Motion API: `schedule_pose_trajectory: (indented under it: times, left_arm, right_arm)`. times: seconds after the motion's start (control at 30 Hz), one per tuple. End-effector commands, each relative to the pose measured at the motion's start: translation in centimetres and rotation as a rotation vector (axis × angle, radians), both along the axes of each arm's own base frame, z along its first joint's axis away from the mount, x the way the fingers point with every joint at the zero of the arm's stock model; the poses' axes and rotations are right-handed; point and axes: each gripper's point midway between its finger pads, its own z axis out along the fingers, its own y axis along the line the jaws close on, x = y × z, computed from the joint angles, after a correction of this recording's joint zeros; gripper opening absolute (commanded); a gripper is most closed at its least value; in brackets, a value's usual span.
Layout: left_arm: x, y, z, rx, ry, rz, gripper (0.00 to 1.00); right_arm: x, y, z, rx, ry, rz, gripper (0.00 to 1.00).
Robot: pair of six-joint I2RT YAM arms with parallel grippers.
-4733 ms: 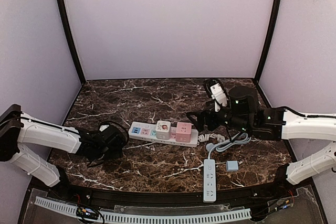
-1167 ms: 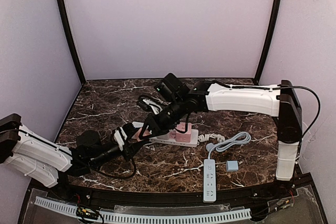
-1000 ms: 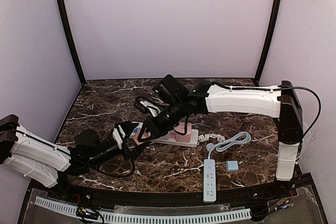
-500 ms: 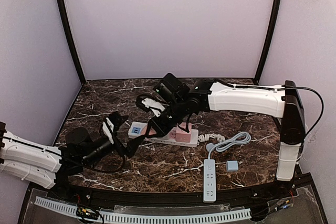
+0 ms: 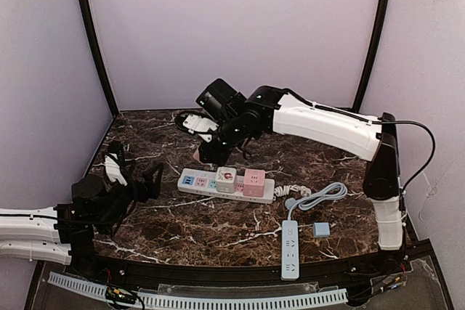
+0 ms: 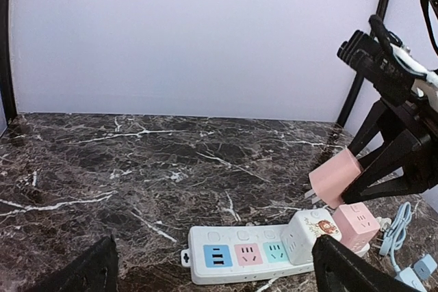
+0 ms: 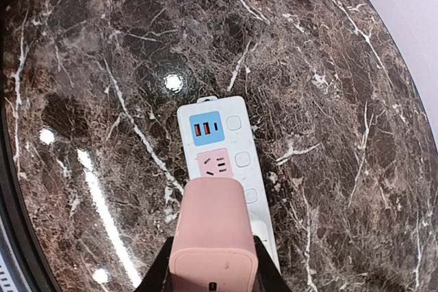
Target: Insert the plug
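Observation:
The plug (image 7: pixel 212 234) is a pink cube charger. My right gripper (image 7: pixel 212 264) is shut on it and holds it in the air above the white power strip (image 7: pixel 217 143), over the strip's pink socket. From above, the plug (image 5: pixel 200 156) hangs just behind the strip's (image 5: pixel 205 182) left end, in the right gripper (image 5: pixel 211 150). In the left wrist view the plug (image 6: pixel 334 178) is tilted, prongs pointing down-left, above the strip (image 6: pixel 239 259). My left gripper (image 5: pixel 138 168) stands open and empty, left of the strip and apart from it.
A white cube adapter (image 5: pixel 226 178) and a pink cube adapter (image 5: pixel 253 180) sit in the strip's right half. A second white strip (image 5: pixel 290 249) with a grey-blue cable (image 5: pixel 320 197) and a small blue cube (image 5: pixel 321 229) lie at the front right.
The left gripper has opened and its arm has drawn back to the left. The right arm has moved to the left and taken hold of the pink plug.

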Motion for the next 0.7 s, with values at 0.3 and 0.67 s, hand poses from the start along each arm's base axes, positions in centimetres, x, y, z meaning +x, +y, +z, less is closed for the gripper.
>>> schedule_pose_trajectory:
  times: [0.3, 0.67]
  left_arm:
    - [0.7, 3.0, -2.7, 0.097, 0.077, 0.182, 0.99]
    - [1.0, 2.6, -3.0, 0.120, 0.082, 0.181, 0.98]
  right_arm:
    - [3.4, 1.6, -5.9, -0.156, -0.022, 0.095, 0.00]
    - [4.9, 2.5, -10.1, -0.175, 0.011, 0.123, 0.00]
